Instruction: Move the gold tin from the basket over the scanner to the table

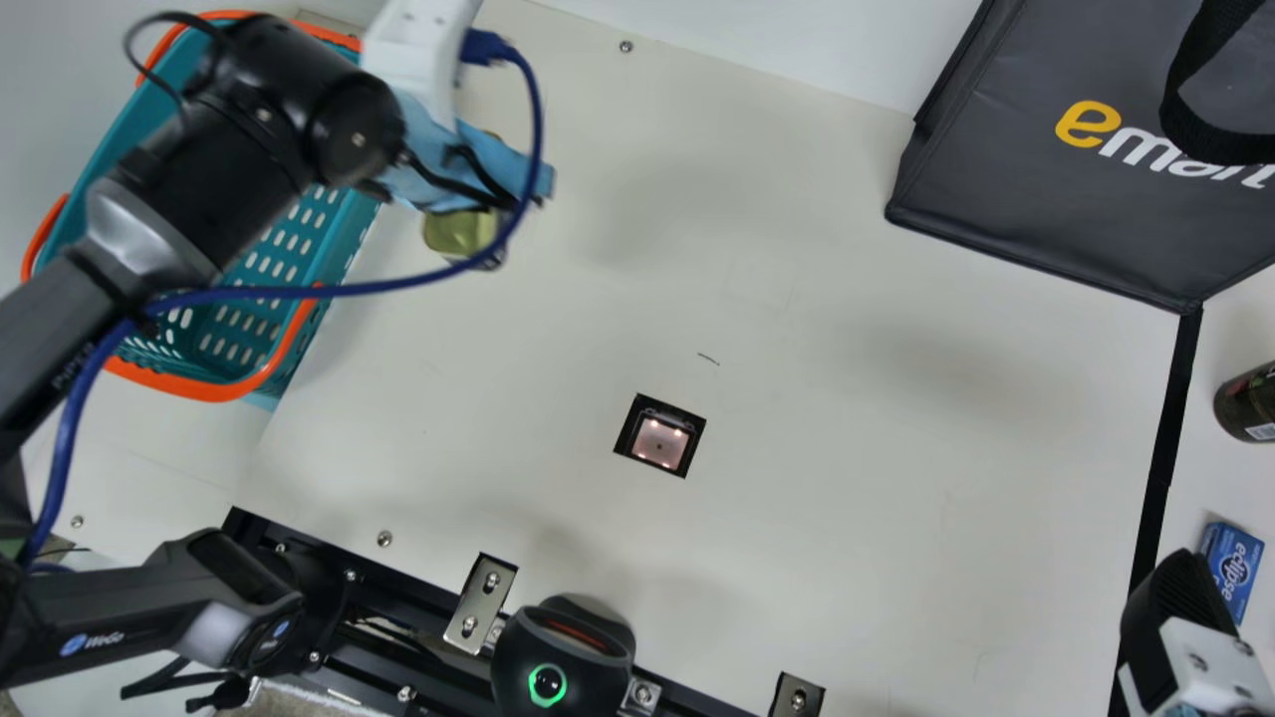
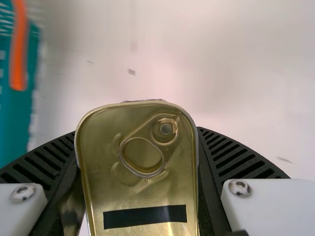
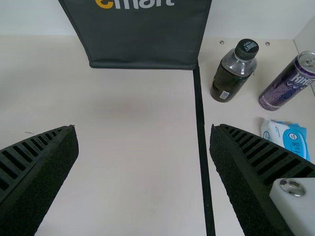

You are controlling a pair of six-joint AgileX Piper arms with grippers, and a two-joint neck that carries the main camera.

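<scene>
Left arm (image 1: 189, 169) stretched out, left end effector (image 1: 476, 184) clamped, right end effector (image 1: 1178, 590) spread wide

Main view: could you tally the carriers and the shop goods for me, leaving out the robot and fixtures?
Carriers: 2 (teal basket with orange rim, dark grey shopping bag)
Goods: 3 (gold tin, dark bottle, small blue pack)
Total: 5

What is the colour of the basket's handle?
Orange, seen best in the main view, on the teal basket.
</scene>
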